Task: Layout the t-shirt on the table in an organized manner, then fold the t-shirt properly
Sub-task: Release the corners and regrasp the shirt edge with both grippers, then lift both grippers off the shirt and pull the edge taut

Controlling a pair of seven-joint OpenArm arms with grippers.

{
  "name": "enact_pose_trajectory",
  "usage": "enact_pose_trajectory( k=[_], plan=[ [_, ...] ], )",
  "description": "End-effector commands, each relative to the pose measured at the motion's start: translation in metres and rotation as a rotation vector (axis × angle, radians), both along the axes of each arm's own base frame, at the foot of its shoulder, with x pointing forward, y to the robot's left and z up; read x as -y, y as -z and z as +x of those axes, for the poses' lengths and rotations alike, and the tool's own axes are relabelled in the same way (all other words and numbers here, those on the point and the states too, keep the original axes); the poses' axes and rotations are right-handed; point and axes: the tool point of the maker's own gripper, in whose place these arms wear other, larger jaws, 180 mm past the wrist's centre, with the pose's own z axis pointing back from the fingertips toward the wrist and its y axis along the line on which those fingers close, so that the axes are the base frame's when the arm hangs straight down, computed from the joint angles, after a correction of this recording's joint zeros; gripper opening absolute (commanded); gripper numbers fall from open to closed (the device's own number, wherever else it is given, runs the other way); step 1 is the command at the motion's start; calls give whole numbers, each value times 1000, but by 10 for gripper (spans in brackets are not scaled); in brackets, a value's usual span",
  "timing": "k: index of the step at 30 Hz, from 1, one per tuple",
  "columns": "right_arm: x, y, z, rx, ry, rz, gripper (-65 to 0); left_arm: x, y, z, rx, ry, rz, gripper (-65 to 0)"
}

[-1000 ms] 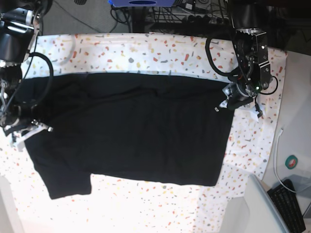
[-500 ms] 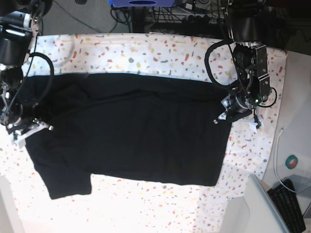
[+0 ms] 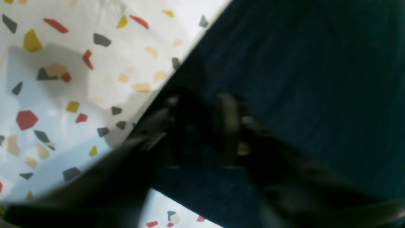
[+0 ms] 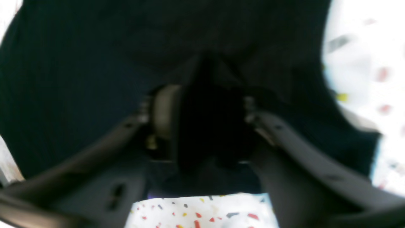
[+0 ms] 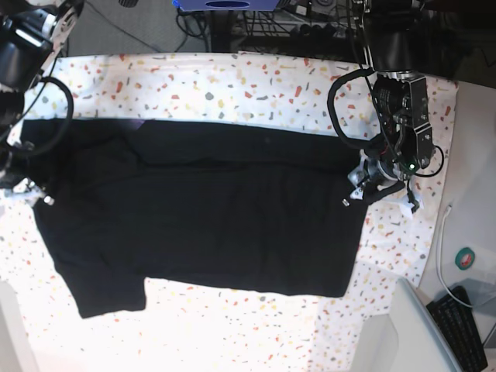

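At the t-shirt's (image 5: 209, 217) side edges, both hands stand spread over cloth.

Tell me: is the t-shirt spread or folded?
Folded in half lengthwise. The t-shirt lies flat on the table, one sleeve showing; the fold is along its straight far edge.

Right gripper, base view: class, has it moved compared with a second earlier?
Yes. The right gripper has shifted toward the table's far edge and slightly outward, its jaws opening.

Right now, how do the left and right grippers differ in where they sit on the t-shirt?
The left gripper sits at the t-shirt's straight edge beside bare table; the right gripper straddles a raised cloth fold at the opposite end. Both have jaws apart.
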Motion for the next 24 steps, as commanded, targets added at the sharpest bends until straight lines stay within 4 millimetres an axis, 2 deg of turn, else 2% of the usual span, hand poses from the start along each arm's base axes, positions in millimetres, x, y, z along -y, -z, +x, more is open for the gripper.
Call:
enact_pose_trajectory(
  k=[1, 4, 7, 10, 12, 14, 16, 18, 22, 24],
  plan=[
    [5, -24, 10, 89, -26, -42, -306, -9, -21, 16, 85, -5, 37, -319],
    [4, -48, -5, 166, -73, -121, -302, -12, -31, 13, 128, -5, 67, -171],
    [11, -59, -30, 179, -37, -170, -300, -9, -39, 2, 157, 4, 67, -95],
    [23, -55, -66, 146, 36, -189, -296, -1, -35, -22, 192, 18, -17, -94],
    [29, -46, -93, 107, 89, -183, -281, -10, -26, -50, 212, -37, -77, -94],
    [29, -39, -112, 109, 105, -152, -234, -20, -13, -74, 206, -111, -116, -94],
    [27, -34, -126, 135, 100, -109, -213, -24, 1, -87, 183, -148, -141, -94],
    [23, -25, -133, 151, 110, -45, -210, -22, 11, -91, 168, -137, -154, -94],
    [14, 9, -142, 111, 163, 78, -210, -14, 19, -76, 190, -94, -190, -94],
    [17, 21, -144, 109, 227, 125, -210, -13, 22, -67, 193, -98, -203, -95]
  ],
)
